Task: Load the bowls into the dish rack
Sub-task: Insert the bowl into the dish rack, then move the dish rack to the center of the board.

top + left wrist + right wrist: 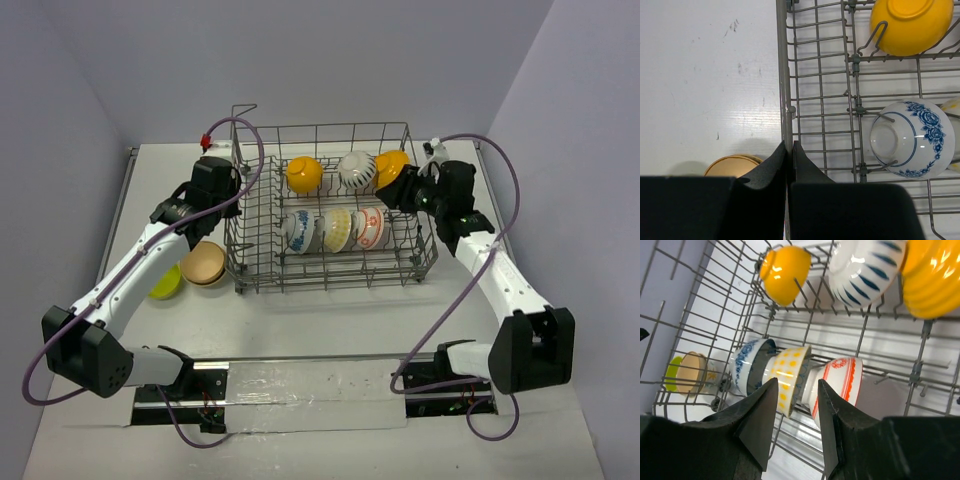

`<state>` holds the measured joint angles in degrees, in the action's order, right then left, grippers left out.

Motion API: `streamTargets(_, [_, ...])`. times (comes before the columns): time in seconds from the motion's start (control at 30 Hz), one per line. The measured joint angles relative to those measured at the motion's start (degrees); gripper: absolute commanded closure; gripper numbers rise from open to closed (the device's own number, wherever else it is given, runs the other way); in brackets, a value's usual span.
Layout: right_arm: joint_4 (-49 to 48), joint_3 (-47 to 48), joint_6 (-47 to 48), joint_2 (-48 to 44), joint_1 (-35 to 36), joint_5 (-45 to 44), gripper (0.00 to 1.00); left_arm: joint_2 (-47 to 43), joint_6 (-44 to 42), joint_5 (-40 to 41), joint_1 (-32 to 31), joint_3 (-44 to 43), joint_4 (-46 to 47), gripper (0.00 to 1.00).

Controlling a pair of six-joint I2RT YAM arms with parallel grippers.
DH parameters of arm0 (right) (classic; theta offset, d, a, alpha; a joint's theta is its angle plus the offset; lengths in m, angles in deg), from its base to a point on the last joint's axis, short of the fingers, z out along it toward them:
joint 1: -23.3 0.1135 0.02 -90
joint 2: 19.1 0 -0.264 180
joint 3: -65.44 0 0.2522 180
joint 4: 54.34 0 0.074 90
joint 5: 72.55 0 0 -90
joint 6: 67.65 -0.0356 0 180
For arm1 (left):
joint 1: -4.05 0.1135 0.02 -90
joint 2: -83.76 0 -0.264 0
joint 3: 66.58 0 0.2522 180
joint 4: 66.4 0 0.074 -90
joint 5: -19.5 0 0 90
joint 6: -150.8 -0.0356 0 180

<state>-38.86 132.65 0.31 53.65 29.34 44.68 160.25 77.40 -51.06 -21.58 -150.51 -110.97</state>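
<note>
On the white tabletop, to the left of the dish rack, a lime green bowl lies partly under the left arm and right against a tan bowl, which sits just outside the rack's left wall. The left claw is at that same wall, clenched on the rack's left rim wire, which runs straight down into the seam between its black fingers. The rack stands in the middle of the tabletop, its raised handle at the far left corner. Six bowls stand tilted on edge among its tines. In the rack's far row, from left to right, are an orange-yellow bowl, a white striped bowl and a second orange-yellow bowl. In the near row a blue-patterned bowl, a yellow-dotted bowl and a red-and-white bowl are packed one against the next. The right claw hangs over the rack's right side, just beside the second orange-yellow bowl, released, its fingers apart with nothing between them
</note>
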Motion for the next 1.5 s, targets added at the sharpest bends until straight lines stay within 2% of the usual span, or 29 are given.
streamTargets(0.17, [3.48,1.38,2.49,-4.11,1.36,-4.07,0.54,0.63,-0.98,0.20,0.11,-0.17,0.68,1.00])
streamTargets(0.37, [6.49,1.38,3.82,-4.24,3.72,-6.58,0.54,2.97,-2.56,-0.33,0.94,-2.10,1.03,0.99])
streamTargets(0.5, [6.97,1.38,4.33,-4.04,5.05,-6.62,0.54,4.04,-3.45,-0.52,1.18,-2.91,1.40,0.82])
streamTargets(0.53, [6.97,1.38,4.42,-3.96,5.14,-6.64,0.54,4.04,-3.69,-0.57,1.18,-2.91,1.01,0.76])
streamTargets(0.57, [6.99,1.38,4.55,-3.96,5.14,-6.64,0.54,4.22,-3.89,-0.61,1.22,-2.67,0.17,0.65])
streamTargets(0.77, [7.02,1.38,4.76,-3.93,5.25,-6.56,0.54,4.66,-3.91,-0.46,1.25,-2.27,-1.73,0.48])
streamTargets(1.1, [7.13,1.38,4.81,-3.96,5.33,-5.99,0.53,4.04,-3.39,-0.04,1.31,-4.22,-6.14,0.41])
streamTargets(1.5, [7.15,1.38,4.81,-4.04,5.46,-5.07,0.53,-3.37,-2.32,1.22,1.31,-18.25,-9.53,0.37])
